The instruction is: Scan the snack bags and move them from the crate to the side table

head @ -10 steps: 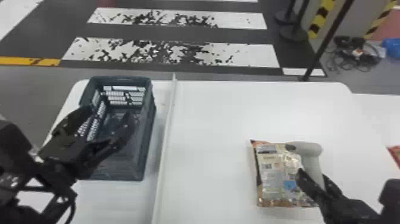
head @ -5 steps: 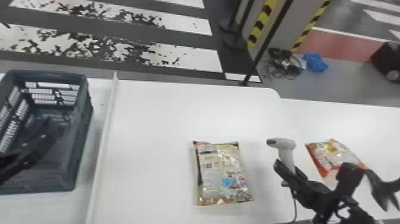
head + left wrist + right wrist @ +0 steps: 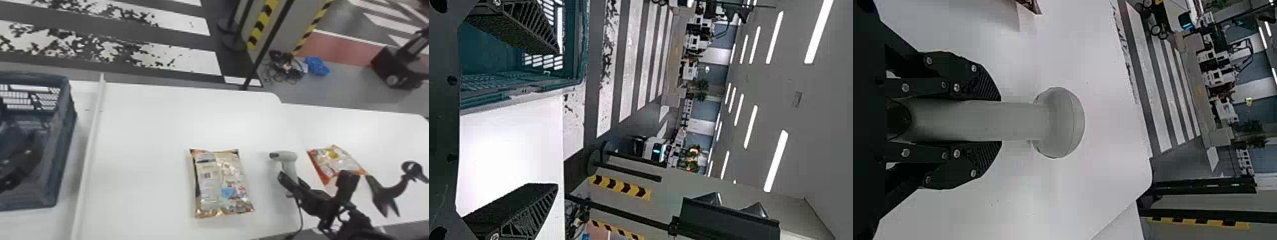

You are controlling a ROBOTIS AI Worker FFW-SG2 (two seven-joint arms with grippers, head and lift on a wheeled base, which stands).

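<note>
Head view: likely scanning step.
Right jaws clamp scanner (image 3: 289,169); left jaws gape wide, empty, near crate (image 3: 60,150); next, let go of scanner.

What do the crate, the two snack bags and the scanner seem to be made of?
The crate looks like hard plastic, slightly satiny, with grid openings apparently moulded into its walls. The snack bags look like glossy, printed plastic film, perhaps foil-lined: they crinkle and catch bright glints. The scanner seems to be smooth, matt, pale grey plastic, with rounded edges and soft shading.
</note>
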